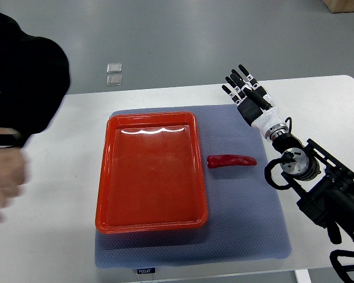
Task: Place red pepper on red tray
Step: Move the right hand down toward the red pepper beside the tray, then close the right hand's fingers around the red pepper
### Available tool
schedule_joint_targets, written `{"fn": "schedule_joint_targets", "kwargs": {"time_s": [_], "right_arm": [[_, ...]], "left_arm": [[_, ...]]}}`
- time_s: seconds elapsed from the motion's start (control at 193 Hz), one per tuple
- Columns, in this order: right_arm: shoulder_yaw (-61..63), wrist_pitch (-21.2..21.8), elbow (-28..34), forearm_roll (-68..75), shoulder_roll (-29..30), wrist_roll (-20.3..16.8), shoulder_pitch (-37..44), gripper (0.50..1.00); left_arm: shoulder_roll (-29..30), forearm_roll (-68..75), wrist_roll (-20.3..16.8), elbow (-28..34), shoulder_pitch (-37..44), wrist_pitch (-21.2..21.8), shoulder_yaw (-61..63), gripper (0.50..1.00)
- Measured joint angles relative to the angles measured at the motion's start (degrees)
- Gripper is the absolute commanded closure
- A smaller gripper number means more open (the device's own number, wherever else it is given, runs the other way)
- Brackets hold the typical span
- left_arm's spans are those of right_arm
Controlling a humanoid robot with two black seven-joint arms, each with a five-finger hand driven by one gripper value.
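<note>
Lying on the grey mat [242,206], the red pepper [231,160] is sitting just right of the red tray [151,221], apart from it. The right hand [248,94] is hovering beyond it, fingers spread, gripping nothing. A person's blurred hand [5,180] and black sleeve [23,76] are intruding at left; the mat's small label [145,270] is showing print too small to read.

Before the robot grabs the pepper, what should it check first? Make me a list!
1. Red pepper easy to reach: ok, it lies alone on the blue mat, right of the tray.
2. Red tray has room: ok, nothing is in it.
3. Right hand free: ok, fingers are spread and hold nothing.
4. Right hand over the pepper: not ok, it sits beyond the pepper, near the table's far edge.
5. Nobody in the way: not ok, a person's hand and dark sleeve are at the left, close to the tray.
</note>
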Motion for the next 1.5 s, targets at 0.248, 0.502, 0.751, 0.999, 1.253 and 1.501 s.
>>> {"fn": "schedule_joint_targets", "kwargs": {"time_s": [0.248,0.502,0.751,0.999,1.253,1.501], "right_arm": [[-0.2,0.1,0.2,-0.3,-0.2,0.0,0.2,0.587],[-8.1,1.3,1.8,-14.4,-6.6,-1.9,6.3,0.587],[-36.5,7.9,12.5,-34.0,-25.1,-8.2,20.8,0.587],[-55.8,12.5,27.6,-38.3,-38.6,-14.7,32.6,0.591],[-57.2,-0.3,30.4,-41.0,-38.9,-14.6,30.6,0.593],[-57.2,-5.8,29.9,-41.6,-35.5,-14.2,27.1,0.597]], "left_arm": [[0.0,0.0,0.0,0.0,0.0,-0.1,0.1,0.500],[0.0,0.0,0.0,0.1,0.0,-0.1,0.0,0.500],[0.0,0.0,0.0,0.0,0.0,-0.1,0.0,0.500],[0.0,0.0,0.0,-0.1,-0.1,-0.1,0.1,0.500],[0.0,0.1,0.0,-0.1,-0.1,-0.1,0.1,0.500],[0.0,0.1,0.1,0.0,-0.2,-0.1,0.0,0.500]]}}
